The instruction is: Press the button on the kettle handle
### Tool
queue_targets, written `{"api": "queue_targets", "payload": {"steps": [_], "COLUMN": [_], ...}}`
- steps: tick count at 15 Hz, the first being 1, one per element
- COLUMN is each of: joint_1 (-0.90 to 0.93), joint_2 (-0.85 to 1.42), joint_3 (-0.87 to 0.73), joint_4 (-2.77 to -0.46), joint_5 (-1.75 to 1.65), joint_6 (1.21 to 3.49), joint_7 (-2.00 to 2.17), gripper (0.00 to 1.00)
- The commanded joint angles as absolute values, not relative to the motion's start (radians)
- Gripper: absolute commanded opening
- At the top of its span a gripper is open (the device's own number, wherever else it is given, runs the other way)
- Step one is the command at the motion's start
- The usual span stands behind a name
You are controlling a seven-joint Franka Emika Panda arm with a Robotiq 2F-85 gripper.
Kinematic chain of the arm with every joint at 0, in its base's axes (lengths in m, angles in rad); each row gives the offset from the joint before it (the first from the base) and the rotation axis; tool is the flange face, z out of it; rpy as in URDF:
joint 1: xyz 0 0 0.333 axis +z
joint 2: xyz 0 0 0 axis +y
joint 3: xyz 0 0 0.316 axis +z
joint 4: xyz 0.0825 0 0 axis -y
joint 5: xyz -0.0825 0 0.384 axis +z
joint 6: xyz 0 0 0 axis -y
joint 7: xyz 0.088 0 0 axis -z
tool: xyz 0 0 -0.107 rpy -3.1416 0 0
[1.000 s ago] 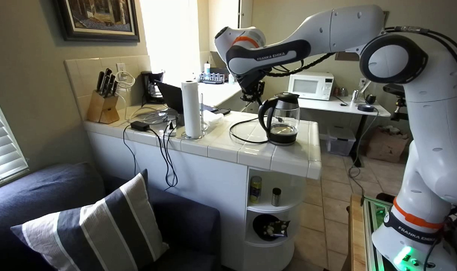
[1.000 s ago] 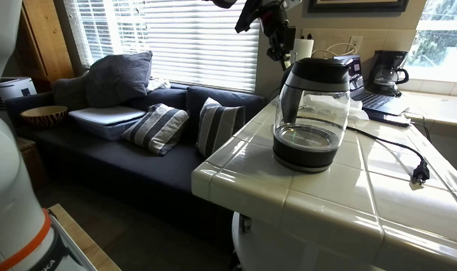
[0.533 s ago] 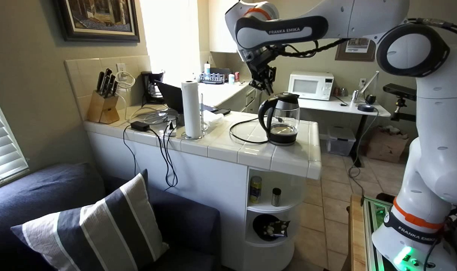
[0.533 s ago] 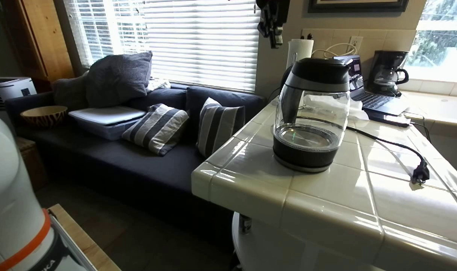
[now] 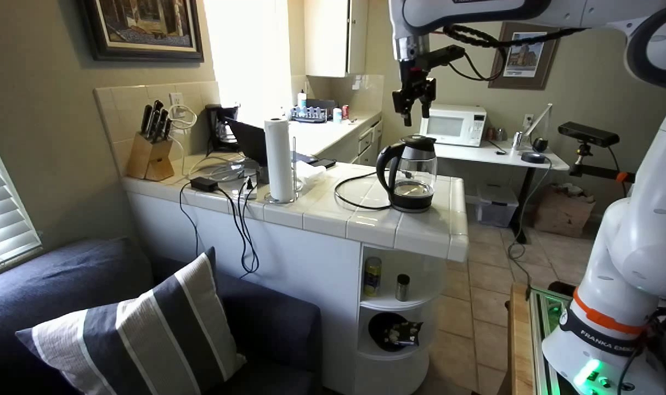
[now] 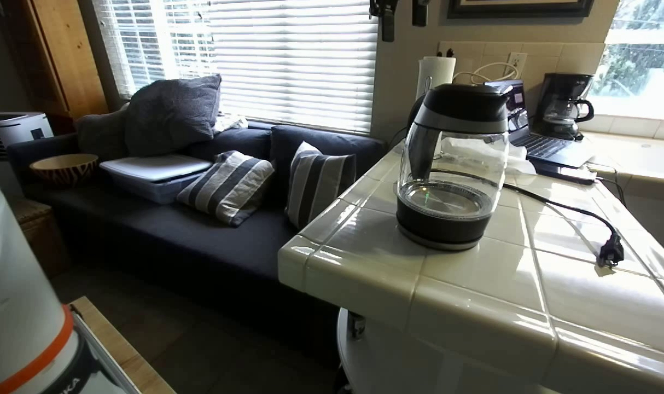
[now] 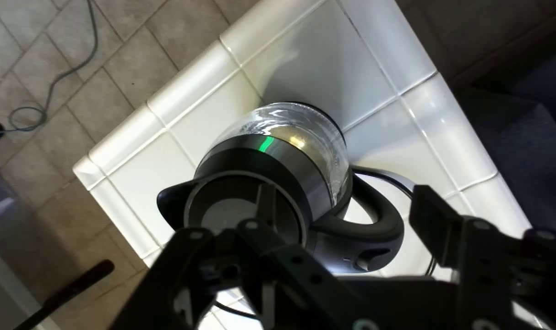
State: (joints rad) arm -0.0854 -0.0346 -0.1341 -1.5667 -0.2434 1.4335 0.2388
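The glass kettle [image 5: 416, 171] stands upright on the tiled counter, with a black lid and base. Its black kettle handle [image 5: 382, 164] faces the paper towel side; in an exterior view that handle [image 6: 421, 153] shows partly through the glass. From the wrist view, the button [image 7: 371, 260] sits on top of the handle loop [image 7: 387, 215]. My gripper [image 5: 416, 116] hangs above the kettle lid, apart from it, fingers pointing down and spread with nothing between them. In the wrist view one finger [image 7: 266, 204] overlaps the lid and the opposite finger [image 7: 431, 220] lies beyond the handle.
A paper towel roll [image 5: 280, 159] stands on the counter beyond the handle side. The kettle's cord ends in a loose plug [image 6: 611, 251]. A laptop [image 6: 556, 148] lies further back. The counter's corner edge [image 6: 304, 246] is close to the kettle, and a sofa [image 6: 190, 230] stands below.
My gripper has risen from behind the kettle handle and swung back toward the robot's base, over the kettle. Its fingers have spread apart. The kettle has not moved.
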Motion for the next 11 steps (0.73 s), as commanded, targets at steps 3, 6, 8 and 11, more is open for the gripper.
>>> {"api": "queue_targets", "payload": {"steps": [3,6,8,11], "joint_1": [-0.147,-0.159,-0.166,-0.169], "joint_2": [-0.326,-0.443,-0.381,-0.448], "joint_3": [-0.195,-0.249,-0.239,-0.276], "joint_4": [-1.907,-2.027,-1.95,-2.01], "joint_5": [-0.081,-0.042,-0.062,-0.037], "joint_6": [1.647,1.721,1.679,1.702], "joint_7": [0.022,-0.145,-0.117,-0.186], "gripper": [1.0,1.0,1.0,1.0]}}
